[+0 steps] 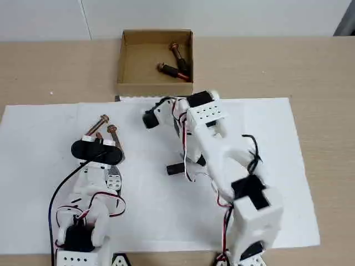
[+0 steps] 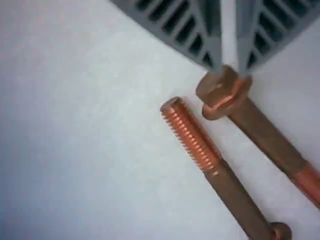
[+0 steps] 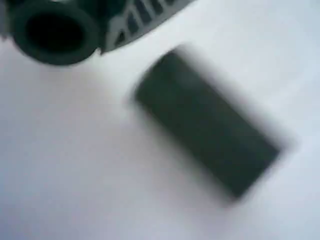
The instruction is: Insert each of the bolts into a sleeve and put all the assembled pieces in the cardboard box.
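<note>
Two copper bolts lie side by side on the white paper, one [image 2: 260, 132] with its head towards my left gripper [image 2: 228, 62], the other [image 2: 210, 160] with its threaded end that way. The left gripper's grey fingers are almost together, with their tips right at the first bolt's head. In the high view the bolts [image 1: 103, 123] [image 1: 114, 137] stick out beyond the left arm [image 1: 95, 152]. My right gripper [image 1: 151, 117] is shut on a black sleeve [image 3: 52, 32], seen end-on. A second black sleeve [image 3: 205, 125] [image 1: 176, 169] lies loose on the paper.
The cardboard box [image 1: 126, 61] stands at the table's far side and holds two bolt-and-sleeve pieces [image 1: 179, 55] [image 1: 173, 71]. The white paper sheet [image 1: 44, 144] covers the work area. The right arm's body stretches across the paper's right half.
</note>
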You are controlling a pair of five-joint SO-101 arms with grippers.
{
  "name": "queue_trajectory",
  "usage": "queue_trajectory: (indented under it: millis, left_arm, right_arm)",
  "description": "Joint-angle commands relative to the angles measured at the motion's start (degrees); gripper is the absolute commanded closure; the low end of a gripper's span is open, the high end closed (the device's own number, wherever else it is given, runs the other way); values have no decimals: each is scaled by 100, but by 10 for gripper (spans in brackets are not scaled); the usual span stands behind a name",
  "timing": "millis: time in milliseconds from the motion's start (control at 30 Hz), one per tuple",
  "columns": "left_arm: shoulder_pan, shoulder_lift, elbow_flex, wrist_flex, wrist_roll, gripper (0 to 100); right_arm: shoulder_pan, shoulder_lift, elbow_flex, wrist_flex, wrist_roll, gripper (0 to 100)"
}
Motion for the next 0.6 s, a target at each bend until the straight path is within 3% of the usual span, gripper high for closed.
queue_trajectory:
  millis: [0,333,567]
  left_arm:
    - [-18,-44,-40,-18,-26,994]
    - [-220,-26,-189,-9,-18,994]
    - [-1037,-9,-1042,237,-53,993]
  right_arm:
    - [66,-910,-299,479,-193,991]
    - [927,-2325,-255,945,-2224,991]
    - [1455,-3600,-123,954,-2716,995]
